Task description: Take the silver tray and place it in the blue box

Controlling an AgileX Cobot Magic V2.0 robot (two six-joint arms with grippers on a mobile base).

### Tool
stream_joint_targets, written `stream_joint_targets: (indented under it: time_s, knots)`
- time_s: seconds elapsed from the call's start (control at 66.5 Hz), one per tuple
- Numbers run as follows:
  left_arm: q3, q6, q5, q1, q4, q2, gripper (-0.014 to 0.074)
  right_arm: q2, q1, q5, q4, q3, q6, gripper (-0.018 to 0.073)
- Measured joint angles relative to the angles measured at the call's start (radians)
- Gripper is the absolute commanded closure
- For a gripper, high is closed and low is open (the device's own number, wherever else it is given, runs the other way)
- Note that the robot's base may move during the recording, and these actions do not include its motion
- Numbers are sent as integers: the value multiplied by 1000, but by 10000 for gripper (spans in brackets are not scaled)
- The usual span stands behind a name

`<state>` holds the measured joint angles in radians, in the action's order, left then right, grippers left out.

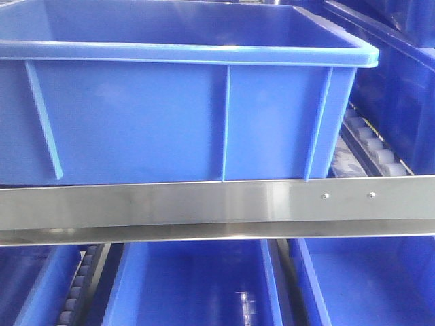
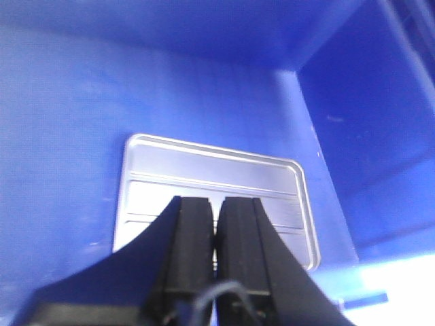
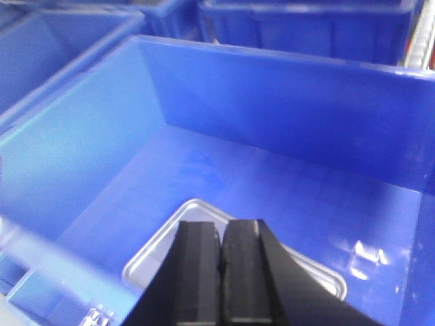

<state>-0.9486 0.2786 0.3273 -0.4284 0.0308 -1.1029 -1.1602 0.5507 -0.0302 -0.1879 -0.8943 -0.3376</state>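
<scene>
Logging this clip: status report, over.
Left gripper shut, empty. Right gripper shut, empty. Tray flat on box floor, released. Nothing in the way.

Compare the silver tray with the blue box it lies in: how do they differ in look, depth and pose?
The silver tray is shiny metal; the blue box is matte blue plastic. The tray is shallow with a low rim, whereas the box has tall walls rising well above it. The tray lies flat on the floor of the box and covers only part of it. Both are rectangular, and both are open on top.
</scene>
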Motion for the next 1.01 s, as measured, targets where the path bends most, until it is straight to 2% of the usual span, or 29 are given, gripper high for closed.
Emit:
stream_joint_targets:
  time_s: [0.195,0.451,0.661,1.007]
  knots:
    - [307,-13,-88,0,-100,303,601,280,0,-41,-5,313,0,503]
    - [589,-13,-111,0,-116,751,602,641,0,-50,-9,576,0,503]
    - [659,-13,-111,0,-116,997,602,784,0,-52,-9,641,0,503]
    - [665,-13,-118,0,-116,1028,602,787,0,-54,-12,643,1,503]
